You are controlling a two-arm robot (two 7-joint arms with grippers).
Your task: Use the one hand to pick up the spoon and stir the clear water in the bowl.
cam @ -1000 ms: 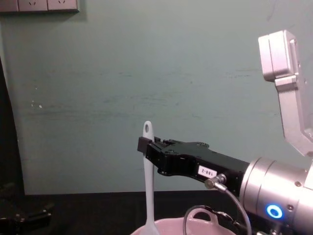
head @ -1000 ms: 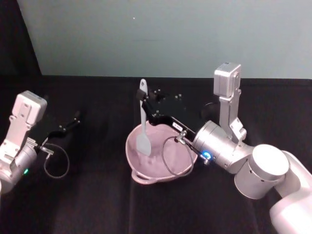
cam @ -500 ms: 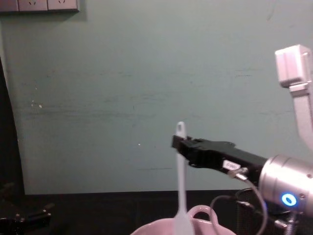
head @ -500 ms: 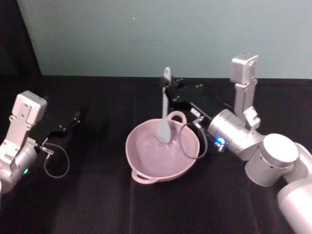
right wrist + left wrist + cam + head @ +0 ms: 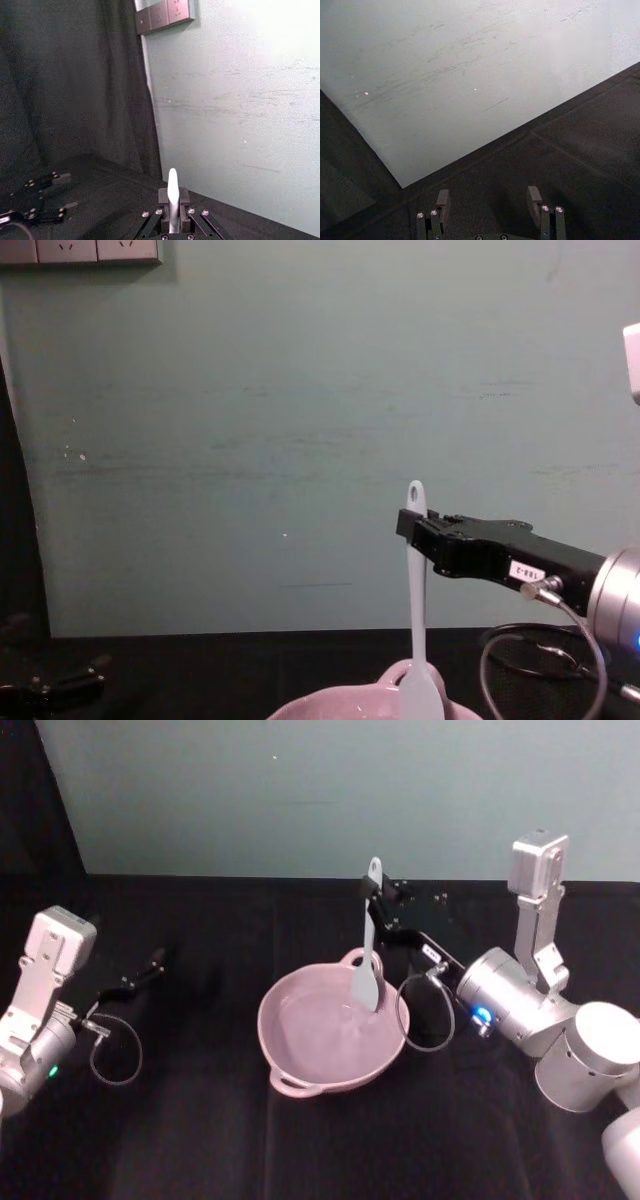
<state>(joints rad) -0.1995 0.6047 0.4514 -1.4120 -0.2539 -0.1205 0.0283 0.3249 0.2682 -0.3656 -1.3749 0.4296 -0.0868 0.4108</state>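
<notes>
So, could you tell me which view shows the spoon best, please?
The head view: the whole spoon, holed tip to head in the pink bowl, held by the right hand. The chest view crops its head; the right wrist view shows the handle tip.

- A small white label [image 5: 527,572] is stuck on the side of the black right gripper [image 5: 408,524], towards its silver wrist end. In the chest view it carries one short row of dark printed characters. They look like digits, perhaps with a dash, but they are too small to read with any certainty.
- In the head view the same label [image 5: 433,952] shows as a pale patch on the gripper's black body. No characters can be made out on it there.
- No other text, brand, number or sign can be read in any of the views.
</notes>
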